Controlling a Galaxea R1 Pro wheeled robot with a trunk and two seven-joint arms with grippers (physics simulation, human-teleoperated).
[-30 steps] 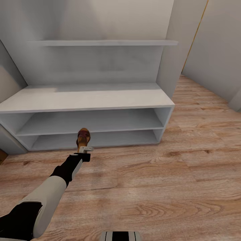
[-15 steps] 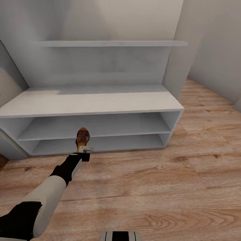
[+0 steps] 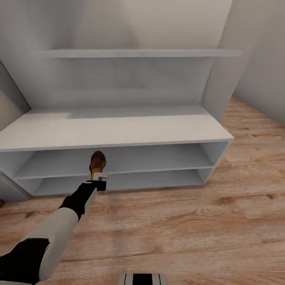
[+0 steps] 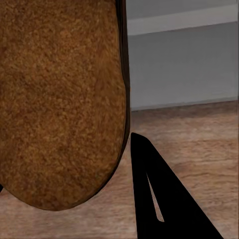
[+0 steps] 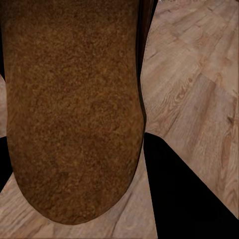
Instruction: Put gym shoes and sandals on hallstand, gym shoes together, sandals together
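Before rack (image 3: 118,130), your left tool (image 3: 101,176) pinched sandal (image 3: 97,162) above floor (image 3: 178,221); right tool held second sandal (image 5: 74,109). Rack tiers bare; all placing remained, you judged.

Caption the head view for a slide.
Left gripper holds a brown sandal in front of the empty hallstand's lower tiers.

Pale grey walls (image 3: 170,19), soft even light.
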